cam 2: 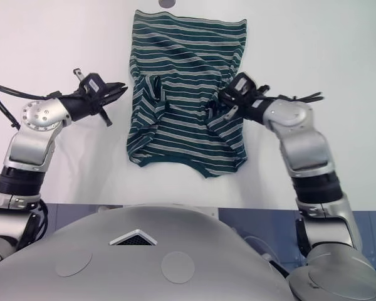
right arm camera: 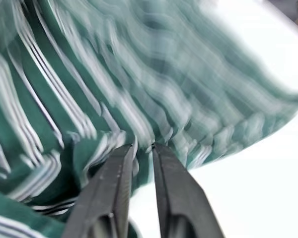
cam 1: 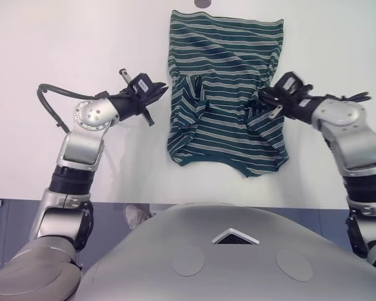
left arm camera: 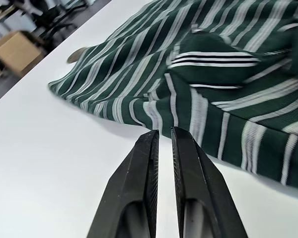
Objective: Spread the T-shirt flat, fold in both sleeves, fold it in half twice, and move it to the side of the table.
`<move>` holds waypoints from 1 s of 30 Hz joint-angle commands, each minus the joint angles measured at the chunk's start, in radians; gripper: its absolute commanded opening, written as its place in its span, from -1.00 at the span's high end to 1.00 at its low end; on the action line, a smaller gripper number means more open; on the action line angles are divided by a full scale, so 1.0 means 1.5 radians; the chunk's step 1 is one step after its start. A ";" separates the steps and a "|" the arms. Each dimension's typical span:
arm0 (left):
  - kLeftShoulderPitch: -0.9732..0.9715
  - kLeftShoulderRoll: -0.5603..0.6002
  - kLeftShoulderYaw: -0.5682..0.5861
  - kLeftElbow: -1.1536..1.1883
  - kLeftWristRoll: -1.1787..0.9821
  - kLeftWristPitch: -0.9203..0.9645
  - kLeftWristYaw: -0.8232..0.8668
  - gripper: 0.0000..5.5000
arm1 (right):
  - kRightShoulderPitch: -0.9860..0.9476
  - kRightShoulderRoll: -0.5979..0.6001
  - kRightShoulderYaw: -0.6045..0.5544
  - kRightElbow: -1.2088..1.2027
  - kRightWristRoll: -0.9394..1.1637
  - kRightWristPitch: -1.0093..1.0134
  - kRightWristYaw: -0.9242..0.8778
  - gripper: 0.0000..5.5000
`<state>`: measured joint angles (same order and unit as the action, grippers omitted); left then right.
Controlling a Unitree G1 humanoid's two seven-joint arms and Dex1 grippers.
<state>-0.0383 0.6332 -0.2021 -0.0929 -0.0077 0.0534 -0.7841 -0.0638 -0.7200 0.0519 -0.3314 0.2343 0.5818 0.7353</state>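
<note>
Green striped T-shirt (cam 1: 229,56) lies rumpled on white table (cam 1: 62,37). Left gripper (left arm camera: 164,133) is beside it, jaws nearly closed and empty. Right gripper (right arm camera: 143,146) has narrow jaws against blurred cloth; whether it grips the cloth is unclear.

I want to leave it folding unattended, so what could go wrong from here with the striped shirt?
1. The T-shirt is bunched and wrinkled around its folded-in sleeves; halving it now would likely give a lopsided fold.
2. The right gripper is over the cloth while the left gripper is beside its edge, over the table; a pull from one side could skew the shirt.
</note>
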 commanded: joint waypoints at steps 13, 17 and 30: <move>0.035 0.151 -0.101 0.117 0.206 -0.408 -0.053 0.31 | 0.239 -0.248 -0.042 0.141 -0.216 -0.717 0.239 0.15; -0.007 0.123 -0.130 0.131 0.226 -0.431 -0.047 0.31 | 0.245 -0.207 0.015 0.141 -0.269 -0.759 0.199 0.15; -0.074 0.104 -0.209 0.185 0.264 -0.464 -0.066 0.81 | 0.230 -0.191 0.096 0.167 -0.332 -0.732 0.142 0.73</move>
<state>-0.1709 0.7846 -0.4731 0.1472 0.3254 -0.6703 -0.8286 0.2492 -1.0170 0.1594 -0.0936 -0.2330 -0.6031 0.9199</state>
